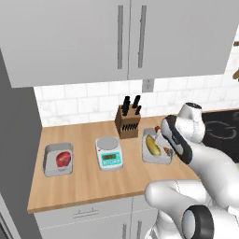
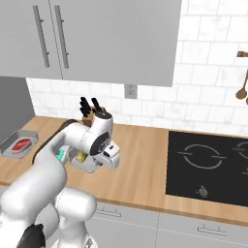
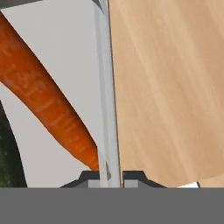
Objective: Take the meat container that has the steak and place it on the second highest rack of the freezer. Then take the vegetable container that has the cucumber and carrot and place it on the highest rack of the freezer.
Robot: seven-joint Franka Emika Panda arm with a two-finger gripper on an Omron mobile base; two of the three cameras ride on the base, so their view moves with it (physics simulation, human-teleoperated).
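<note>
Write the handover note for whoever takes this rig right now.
End effector: down at the grey rectangular vegetable container; in the hand view its fingertips straddle the tray's thin side wall. Closure on it cannot be told.
Vegetable container: on the wooden counter, right of the white kitchen scale, holding the orange carrot.
Grey meat container with the red steak: on the counter's left end, not yet in the freezer.
Done: nothing placed.
Left: both containers. The task wants the steak first, so consider switching.
</note>
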